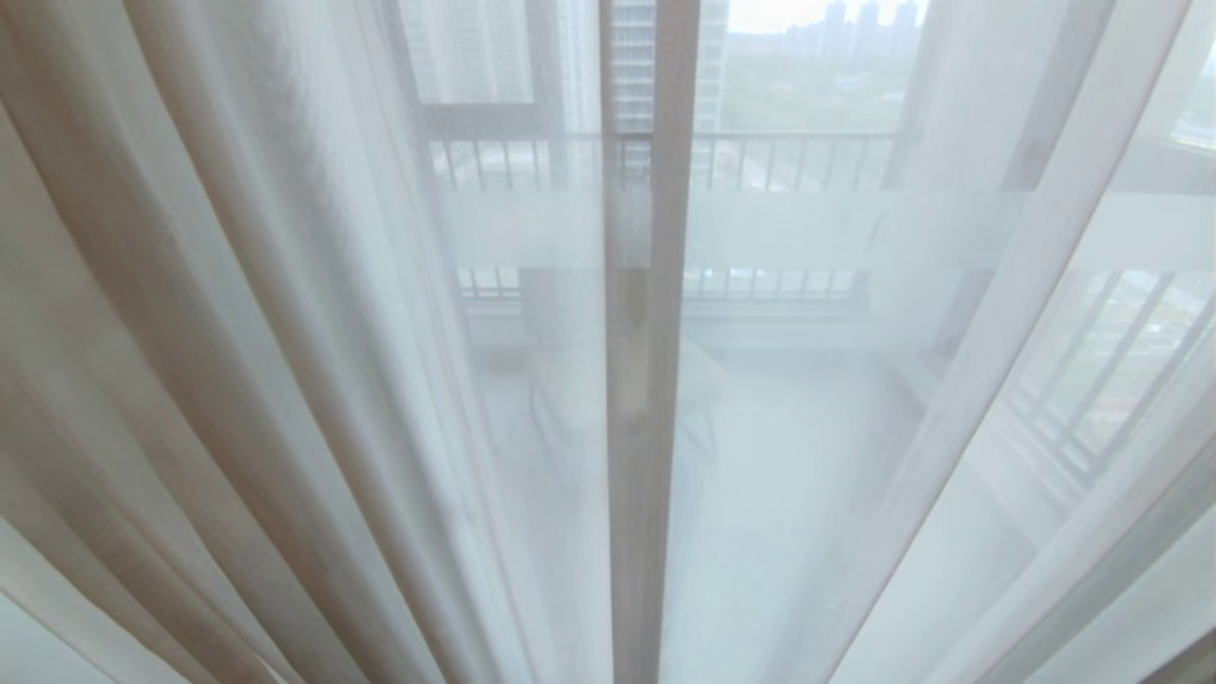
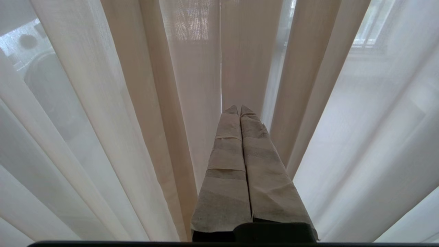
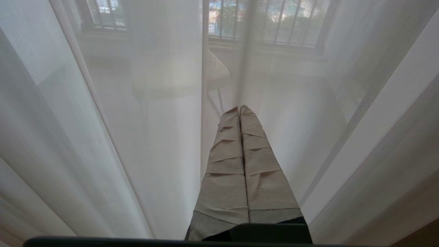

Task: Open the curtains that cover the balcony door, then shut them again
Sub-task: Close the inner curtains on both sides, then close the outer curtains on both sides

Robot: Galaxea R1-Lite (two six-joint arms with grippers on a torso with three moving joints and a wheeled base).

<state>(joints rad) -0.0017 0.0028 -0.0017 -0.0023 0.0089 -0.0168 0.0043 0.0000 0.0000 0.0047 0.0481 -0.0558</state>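
Hanging drawn across the glass, the curtains (image 1: 285,332) fill everything ahead of both claws. The left gripper (image 2: 239,109) is clenched empty, tips just short of the meeting hems; the right gripper (image 3: 239,108), likewise pinched shut, faces sheer folds, presumably poised before parting them.

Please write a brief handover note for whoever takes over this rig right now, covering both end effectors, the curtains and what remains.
Left end effector: shut, empty, pointing at the folds of the white sheers, apart from them.
Right end effector: shut, empty, facing the sheers, not gripping them.
Neither arm shows in the head view.
Curtains: the sheers hang drawn across the whole view; two hemmed edges meet at the centre. The balcony railing shows through the cloth.
Done: nothing visible; the curtains are closed.
Left: part the curtains to uncover the door, then draw them shut again.
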